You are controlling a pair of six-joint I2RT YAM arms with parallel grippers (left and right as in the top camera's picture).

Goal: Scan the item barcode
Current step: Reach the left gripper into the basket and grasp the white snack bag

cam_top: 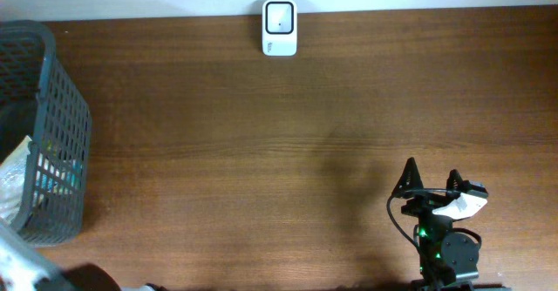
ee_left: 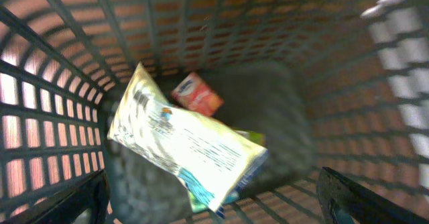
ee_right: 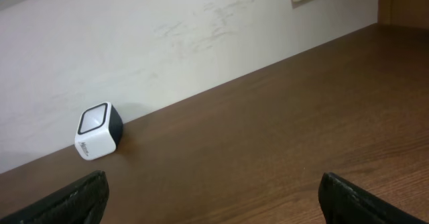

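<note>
Far left, the grey basket (cam_top: 65, 125) sits at the edge of the worktop (cam_top: 261, 152), and that's where the action is. The left hand (ee_left: 212, 184) hangs over the basket's mouth and points down inside at a slant, released, fingers (ee_left: 74, 204) spread wide with nothing between them. Below it lies a white and yellow packet (ee_left: 181, 140), flat and slanted across the basket floor. A small red box (ee_left: 196, 94) peeks out just behind it, and something green is tucked underneath, too hidden to name. The packet looks like the likely pick, being on top, but nothing is grasped yet.

In the middle, the white scanner (cam_top: 280, 28) stands at the far edge of the worktop, right up against the wall (ee_right: 167, 43). It is well apart from the basket, and nothing is in front of its window.

Over on the right, the right hand (ee_right: 213, 180) is parked low near the front edge. It is released too, holds nothing and faces the scanner across bare wood.

So by my read this is the very start. No item is out of the basket, none has been shown to the scanner, and no barcode is in sight. Everything is left: close on an item, lift it clear, carry it across and turn its barcode to the scanner.
</note>
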